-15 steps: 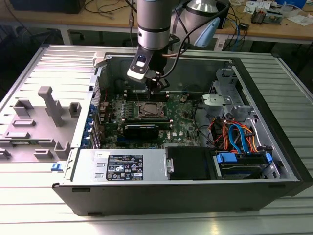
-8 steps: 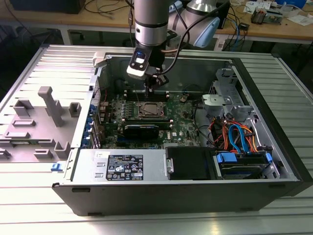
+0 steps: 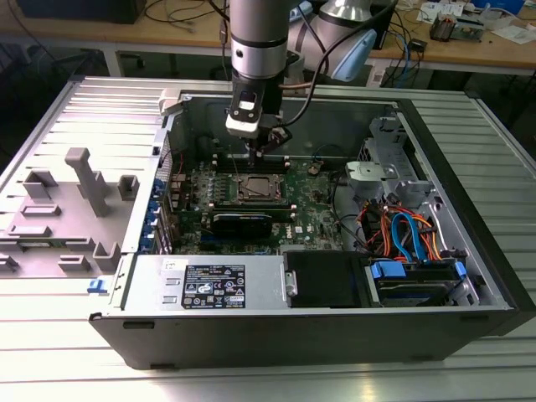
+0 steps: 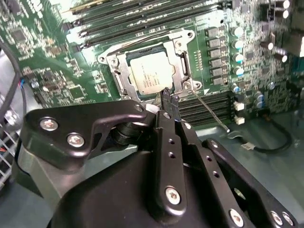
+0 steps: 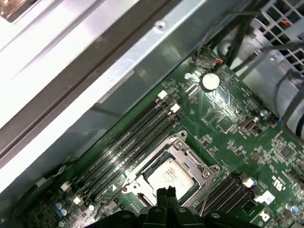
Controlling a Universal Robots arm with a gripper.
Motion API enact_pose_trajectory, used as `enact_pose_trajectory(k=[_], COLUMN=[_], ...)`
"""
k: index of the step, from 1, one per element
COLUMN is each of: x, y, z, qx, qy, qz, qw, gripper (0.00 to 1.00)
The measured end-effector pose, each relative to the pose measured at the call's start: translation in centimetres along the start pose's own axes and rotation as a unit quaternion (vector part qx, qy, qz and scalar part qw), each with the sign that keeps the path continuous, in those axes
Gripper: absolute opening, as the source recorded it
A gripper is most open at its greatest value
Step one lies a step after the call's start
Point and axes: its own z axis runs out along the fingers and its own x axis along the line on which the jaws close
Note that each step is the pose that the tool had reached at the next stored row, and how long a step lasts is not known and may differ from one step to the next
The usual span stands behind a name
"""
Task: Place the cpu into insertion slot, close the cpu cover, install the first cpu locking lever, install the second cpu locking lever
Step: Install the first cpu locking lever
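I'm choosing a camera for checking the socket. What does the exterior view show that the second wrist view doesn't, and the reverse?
Exterior view: the whole open case, the labelled power supply and the orange and blue cables. Second wrist view: the cpu cover framing the cpu, and a thin lever rod angled out from the socket. Both: the cpu in its socket, with the shut gripper near its edge.
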Motion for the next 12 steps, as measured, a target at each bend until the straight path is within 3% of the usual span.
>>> enact_pose_trajectory(k=[2,12], x=[0.04,1.32], y=[-0.04,-1.19], z=[0.00,-0.03], qx=[-0.0002,-0.0005], qy=[0.0002,0.0005], qz=[-0.016,-0.030], qw=[0.9999,0.9996], gripper=[0.12,0.12])
